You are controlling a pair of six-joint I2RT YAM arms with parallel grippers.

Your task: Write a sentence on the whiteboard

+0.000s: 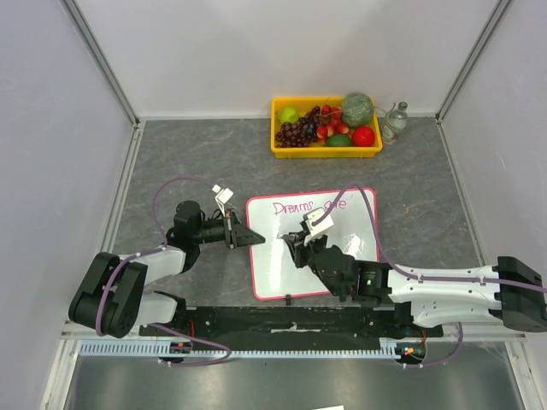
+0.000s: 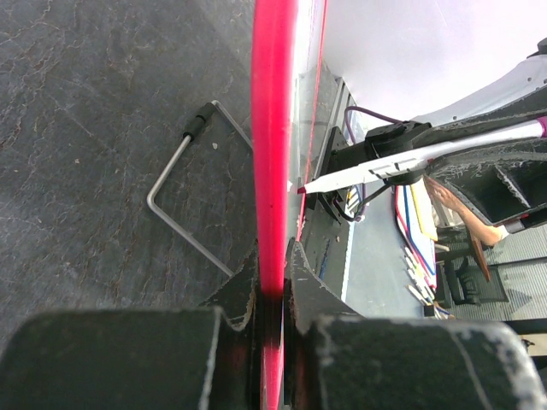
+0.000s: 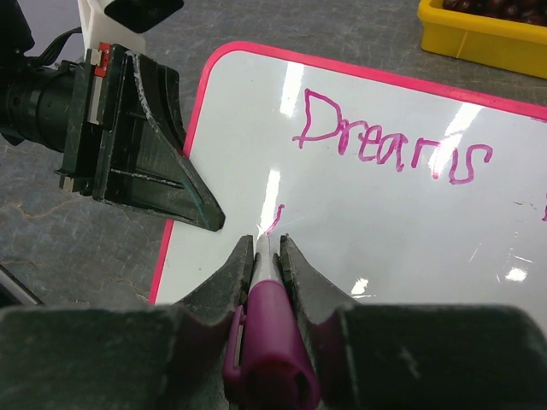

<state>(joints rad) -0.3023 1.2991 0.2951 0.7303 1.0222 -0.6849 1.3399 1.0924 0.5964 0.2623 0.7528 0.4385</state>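
Observation:
The whiteboard (image 1: 342,256) stands propped up in the middle of the table, white with a pink rim (image 2: 273,154). Magenta words "Dreams" (image 3: 389,141) run along its top edge, with more letters (image 1: 335,205) to the right. A short new stroke (image 3: 273,218) sits below the "D". My left gripper (image 1: 253,237) is shut on the board's left rim. My right gripper (image 3: 267,248) is shut on a magenta-capped marker (image 3: 269,325), its tip touching the board at the new stroke. The right gripper also shows in the top view (image 1: 301,241).
A yellow tray (image 1: 282,145) of fruit stands at the back of the table, with a small glass bottle (image 1: 394,121) to its right. A bent metal wire stand (image 2: 184,196) lies on the grey table by the board's left edge.

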